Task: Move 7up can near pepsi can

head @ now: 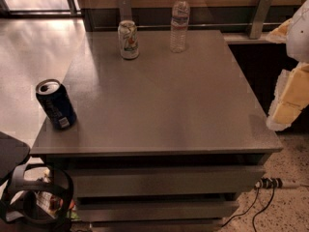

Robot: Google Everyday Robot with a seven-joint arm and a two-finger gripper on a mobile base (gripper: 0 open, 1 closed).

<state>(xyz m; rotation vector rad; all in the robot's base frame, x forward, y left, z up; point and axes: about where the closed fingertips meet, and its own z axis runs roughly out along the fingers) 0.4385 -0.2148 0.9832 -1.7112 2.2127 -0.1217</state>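
1. Hand [291, 98]: it hangs in the air off the right edge of the worktop [193, 115], at about mid-depth. It touches nothing and holds nothing. Whether it is apart or together cannot be told from this view.
2. 7up can [128, 39]: it stands upright near the back edge of the worktop, well away from the hand, to the hand's left and beyond it. It is untouched.
3. Pepsi can [56, 104]: it stands at the front left corner, the point of the worktop farthest from the hand. It appears to lean slightly, though this may be the viewing angle. The two cans are well apart, so the move has not yet begun.
4. Water bottle [179, 22]: clear plastic, upright, just beside the 7up can on the side nearer the hand.
5. Reason for the hand's position: judged as a standby pose, clear of the worktop with an open line to the back row. The bottle sits close to that line, so an approach from the front of the can looks safer than one from the hand's side.
6. Markings: the 7up can shows faint green and red on a pale body. The pepsi can is dark navy with a small white patch low down. The bottle carries a pale band. No writing is legible on any of them.
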